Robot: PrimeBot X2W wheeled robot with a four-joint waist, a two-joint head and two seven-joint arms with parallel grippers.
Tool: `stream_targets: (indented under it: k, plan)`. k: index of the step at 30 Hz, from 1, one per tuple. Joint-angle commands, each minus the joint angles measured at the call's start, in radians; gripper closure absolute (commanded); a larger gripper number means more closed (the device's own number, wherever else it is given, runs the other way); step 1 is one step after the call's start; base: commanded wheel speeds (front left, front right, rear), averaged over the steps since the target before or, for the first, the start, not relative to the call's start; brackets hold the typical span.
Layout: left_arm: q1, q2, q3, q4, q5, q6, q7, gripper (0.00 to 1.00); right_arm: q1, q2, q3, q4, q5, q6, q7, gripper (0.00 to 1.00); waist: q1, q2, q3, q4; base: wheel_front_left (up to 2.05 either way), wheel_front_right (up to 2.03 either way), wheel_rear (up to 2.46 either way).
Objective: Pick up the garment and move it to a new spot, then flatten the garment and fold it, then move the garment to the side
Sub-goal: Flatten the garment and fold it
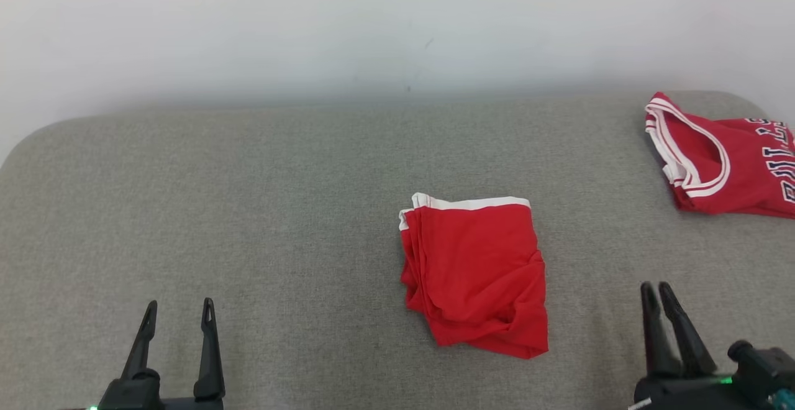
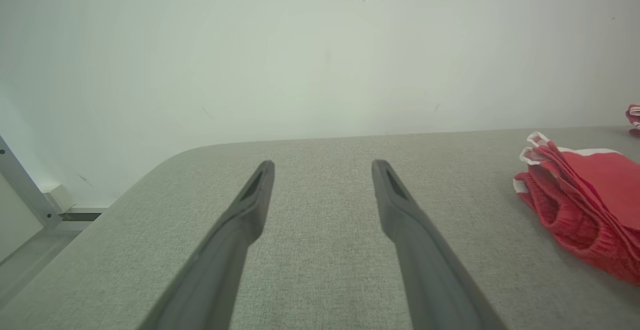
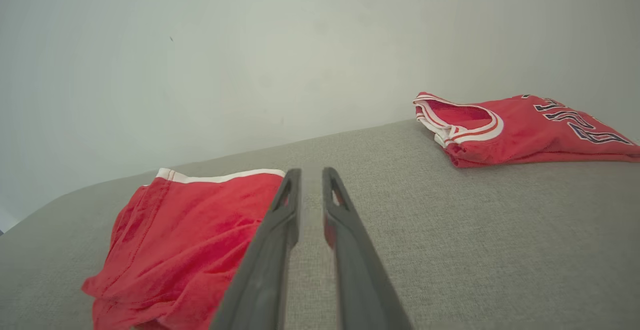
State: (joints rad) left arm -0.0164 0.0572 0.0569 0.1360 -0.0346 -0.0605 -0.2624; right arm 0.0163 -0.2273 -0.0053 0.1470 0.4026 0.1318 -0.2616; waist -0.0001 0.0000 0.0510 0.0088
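"When you look down from the head camera, where does the garment (image 1: 475, 273) lie?" asks the first.

"It lies near the middle of the grey padded surface (image 1: 248, 211), a little to the right. It is red and folded into a thick rectangle, with a white band along the far edge. The near edge is somewhat wrinkled," answers the second.

"And the left gripper (image 1: 179, 303)?"

"It is at the lower left, well apart from the garment. Its two dark fingers stand wide from each other and nothing is between them. In the left wrist view they point toward the pale wall (image 2: 300, 60), over bare cloth, and the stacked layers of the garment show at the right edge."

"What about the right gripper (image 1: 656, 287)?"

"It is at the lower right, near the right side of the garment but apart from it. Its fingers are almost together, with only a thin gap, and they grasp nothing. In the right wrist view the garment is to the left of the fingers, partly behind one of them."

"Is there another thing on the surface?"

"Yes, a red jersey (image 1: 726, 161) with white trim and dark letters lies at the far right corner, well apart from the garment. No gripper touches it."
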Motion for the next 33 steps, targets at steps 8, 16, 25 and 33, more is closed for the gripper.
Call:
stream_targets:
  k: [8, 16, 25, 33]
  plan:
    - [0.045, 0.012, 0.002, -0.009, 0.009, -0.007, -0.003, 0.00, 0.066, 0.037, -0.024, -0.033, -0.069, -0.003, -0.004, 0.00, 0.0001, 0.0000, -0.032, -0.023, 0.00, 0.00, 0.00]
    - [0.061, 0.013, -0.011, -0.011, 0.015, -0.015, -0.003, 0.00, 0.043, 0.054, -0.023, -0.021, -0.089, -0.003, -0.004, 0.00, 0.0001, 0.0000, -0.045, -0.009, 0.00, 0.00, 0.00]
    - [0.079, 0.012, -0.017, -0.020, 0.019, -0.010, -0.003, 0.00, 0.011, 0.062, -0.010, 0.016, -0.113, -0.003, -0.004, 0.00, 0.0001, 0.0000, -0.045, 0.006, 0.00, 0.00, 0.00]
    - [0.086, 0.015, -0.021, -0.025, 0.025, -0.001, -0.003, 0.00, 0.000, 0.064, 0.004, 0.033, -0.130, -0.003, -0.004, 0.00, 0.0001, 0.0000, -0.043, 0.008, 0.00, 0.00, 0.00]
